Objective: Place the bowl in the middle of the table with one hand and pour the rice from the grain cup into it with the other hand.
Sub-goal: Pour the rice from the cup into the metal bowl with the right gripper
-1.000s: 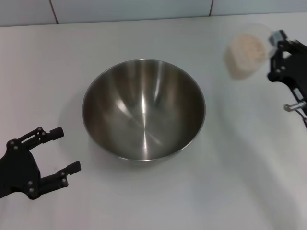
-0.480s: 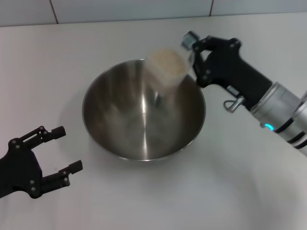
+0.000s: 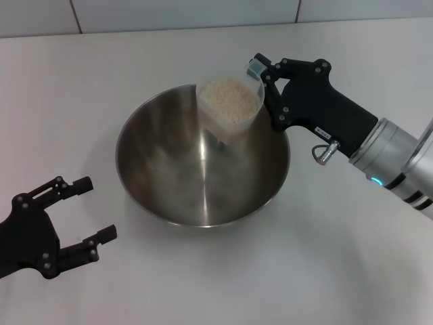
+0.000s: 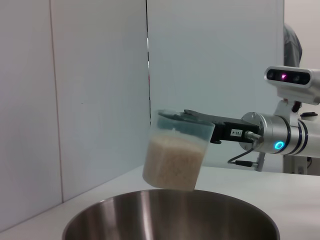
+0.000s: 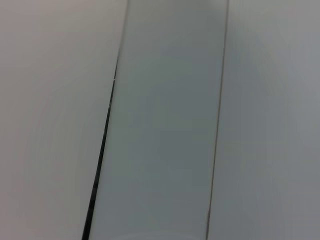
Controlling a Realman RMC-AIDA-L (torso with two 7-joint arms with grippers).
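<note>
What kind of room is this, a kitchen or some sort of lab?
Probably a robot test bench, not a kitchen: a bare white table, plain white wall panels, and only a steel bowl and a cup of rice held by the right gripper.

I count one bowl (image 3: 203, 162), one grain cup (image 3: 229, 107) of rice (image 3: 228, 97), one table (image 3: 352, 271), and two grippers: left gripper (image 3: 86, 213), right gripper (image 3: 260, 88).

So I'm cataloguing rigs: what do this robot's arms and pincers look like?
Both pincers are matte black. The left pincer has skeletal linkage fingers with visible screws. The right pincer has a blocky black body with a small white label, a metal ring pin, then a silver wrist with a glowing blue light and black bands.
</note>
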